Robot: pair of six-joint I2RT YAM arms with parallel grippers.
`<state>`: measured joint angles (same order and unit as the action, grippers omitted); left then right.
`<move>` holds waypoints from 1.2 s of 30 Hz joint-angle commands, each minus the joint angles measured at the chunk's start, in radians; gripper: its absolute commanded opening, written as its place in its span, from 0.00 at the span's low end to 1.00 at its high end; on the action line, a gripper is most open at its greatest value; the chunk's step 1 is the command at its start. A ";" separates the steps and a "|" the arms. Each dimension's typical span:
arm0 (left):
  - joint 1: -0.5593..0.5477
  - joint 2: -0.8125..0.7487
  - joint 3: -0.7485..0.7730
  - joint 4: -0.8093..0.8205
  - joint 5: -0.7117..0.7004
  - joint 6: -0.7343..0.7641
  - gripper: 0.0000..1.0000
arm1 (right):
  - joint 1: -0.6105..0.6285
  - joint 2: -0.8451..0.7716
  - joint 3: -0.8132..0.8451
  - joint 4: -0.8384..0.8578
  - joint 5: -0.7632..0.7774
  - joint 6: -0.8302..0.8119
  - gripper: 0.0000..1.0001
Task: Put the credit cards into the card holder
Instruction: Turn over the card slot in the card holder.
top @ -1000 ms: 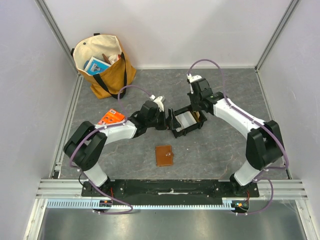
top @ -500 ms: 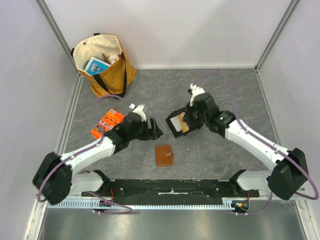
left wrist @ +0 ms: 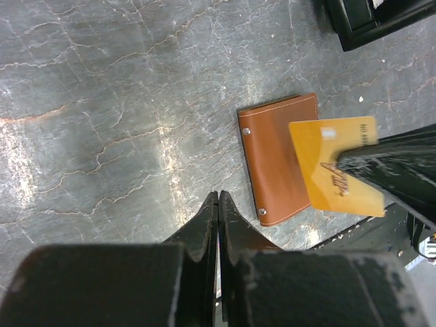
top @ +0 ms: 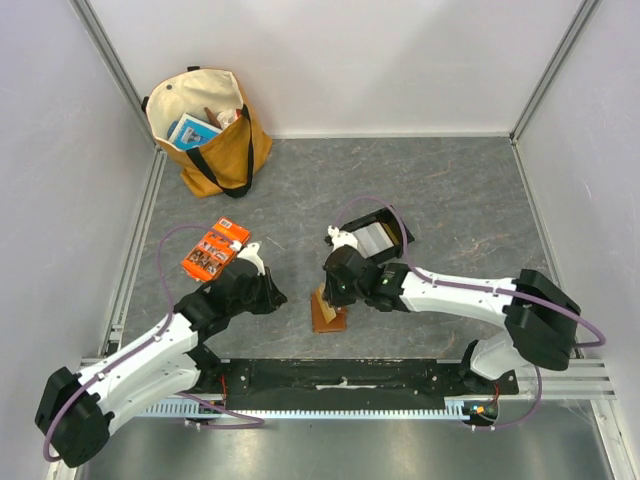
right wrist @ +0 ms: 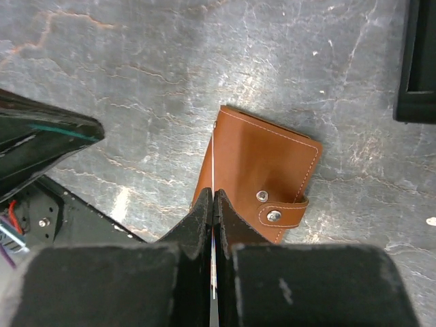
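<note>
Where the right fingers (right wrist: 197, 221) meet, they are clamped on one gold credit card (left wrist: 337, 167). They grip it near its middle, and from the right wrist it shows edge-on as a thin pale line. From the left wrist its flat face shows, golden yellow with a small pale chip patch. It is tilted and overlaps one side of the card holder (right wrist: 262, 170); whether its edge touches the leather cannot be told.

The left fingers (left wrist: 203, 228) are pressed tight together with nothing between them, above bare counter (left wrist: 102, 102) near the card holder.

There is one card holder, a brown leather wallet. It lies flat and folded closed with its clasp tab snapped down, near the front edge of the counter between the two arms.

One black tray (top: 398, 238) sits behind it, a little to the right and apart from the wallet. Pale credit cards (top: 372, 238) lie inside; how many cannot be counted.

One orange packet (top: 210, 250) lies on the left side of the counter, beside the left arm. One tan and cream tote bag (top: 205, 135) stands in the far left corner, well apart from everything else, with a blue item showing in its open mouth.

Two arms are in view, both bent inward toward the wallet.
</note>
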<state>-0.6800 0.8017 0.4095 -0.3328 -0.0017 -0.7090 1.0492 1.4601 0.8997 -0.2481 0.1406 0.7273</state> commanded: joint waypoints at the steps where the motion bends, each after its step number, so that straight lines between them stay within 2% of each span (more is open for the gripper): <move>1: 0.002 -0.015 -0.008 -0.019 -0.003 -0.033 0.02 | 0.018 0.054 0.039 0.029 0.085 0.054 0.00; 5: 0.002 0.040 0.008 0.017 0.057 -0.020 0.02 | 0.021 0.043 0.028 -0.025 0.137 0.049 0.00; 20: -0.056 0.246 0.100 0.092 0.071 0.036 0.02 | 0.008 -0.036 -0.013 -0.154 0.269 0.032 0.00; 27: -0.092 0.336 0.117 0.143 0.095 0.046 0.02 | -0.020 -0.046 -0.070 -0.126 0.220 0.035 0.00; 36: -0.118 0.465 0.118 0.225 0.114 0.016 0.02 | -0.103 -0.075 -0.186 0.048 0.042 0.096 0.00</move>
<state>-0.7925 1.2320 0.5011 -0.1898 0.0872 -0.6971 0.9737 1.4204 0.7528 -0.3073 0.2676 0.7776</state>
